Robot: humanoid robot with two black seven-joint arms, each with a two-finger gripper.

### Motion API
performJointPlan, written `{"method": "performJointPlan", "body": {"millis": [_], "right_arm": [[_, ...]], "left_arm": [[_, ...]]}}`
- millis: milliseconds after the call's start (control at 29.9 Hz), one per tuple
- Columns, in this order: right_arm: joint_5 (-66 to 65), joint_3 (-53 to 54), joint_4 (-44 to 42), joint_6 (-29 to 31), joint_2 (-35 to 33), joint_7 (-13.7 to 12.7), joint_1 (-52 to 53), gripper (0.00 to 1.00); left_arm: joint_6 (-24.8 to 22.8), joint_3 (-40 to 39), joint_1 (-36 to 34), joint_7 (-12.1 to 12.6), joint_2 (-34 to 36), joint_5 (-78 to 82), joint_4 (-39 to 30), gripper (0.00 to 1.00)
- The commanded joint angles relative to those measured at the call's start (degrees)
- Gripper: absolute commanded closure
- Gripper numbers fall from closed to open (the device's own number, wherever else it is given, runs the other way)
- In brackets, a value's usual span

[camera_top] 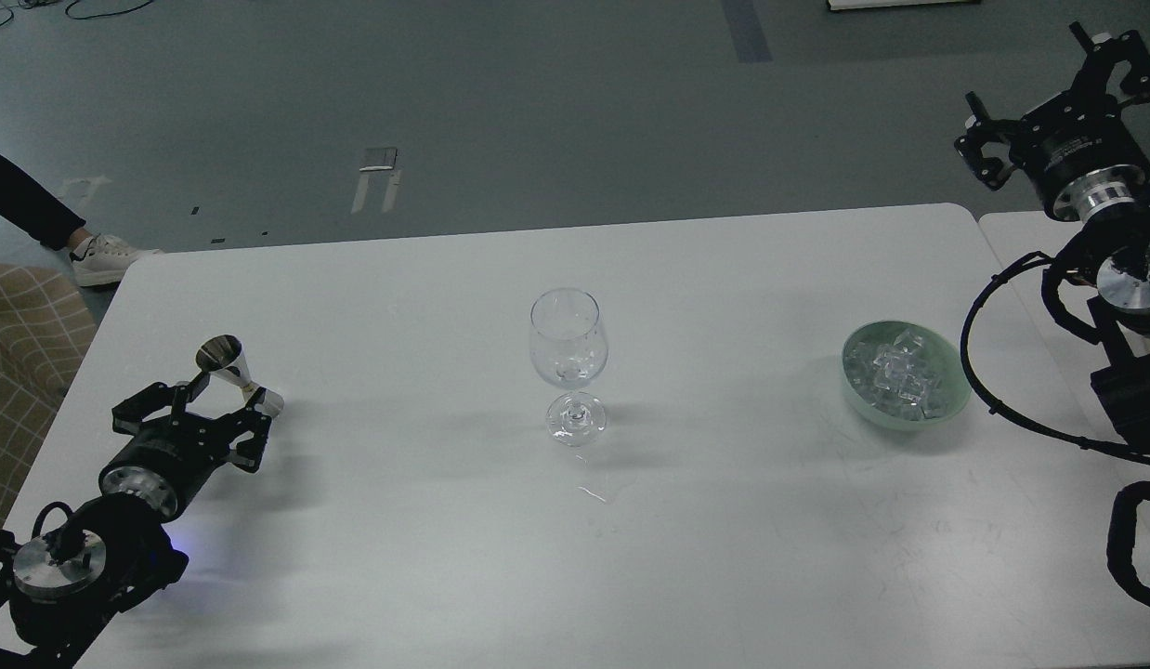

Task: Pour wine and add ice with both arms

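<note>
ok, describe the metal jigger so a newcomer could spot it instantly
Start at the white table and go to its left side, well left of the stemmed glass in the middle. The jigger sits right at the left end effector, apparently held. It is the only shiny metal, double-cone cup; the glass and the green ice bowl are not metal.

I can read no text, label, brand or number anywhere; the small print on my right gripper [1049,98] is too blurred.

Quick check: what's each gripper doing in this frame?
Left gripper: closed on the metal jigger, tilted above the table.
Right gripper: open, empty, raised off to the side of the ice bowl.
</note>
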Motion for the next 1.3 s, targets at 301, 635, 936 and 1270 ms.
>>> {"method": "performJointPlan", "body": {"millis": [301, 635, 936, 1270], "right_arm": [[-0.02, -0.03, 0.00, 0.00, 0.00, -0.12, -0.01, 0.00], [-0.02, -0.03, 0.00, 0.00, 0.00, -0.12, -0.01, 0.00], [-0.02, 0.06, 0.00, 0.00, -0.53, -0.12, -0.01, 0.00], [-0.02, 0.06, -0.09, 0.00, -0.53, -0.12, -0.01, 0.00]], "left_arm": [[-0.34, -0.02, -1.69, 1.46, -2.34, 0.84, 2.38, 0.38], [-0.51, -0.02, -3.09, 1.54, -2.43, 0.84, 3.69, 0.40], [-0.69, -0.02, -3.97, 1.81, -3.22, 0.84, 5.36, 0.43], [-0.87, 0.07, -4.50, 1.98, -4.71, 0.84, 6.86, 0.44]]}}
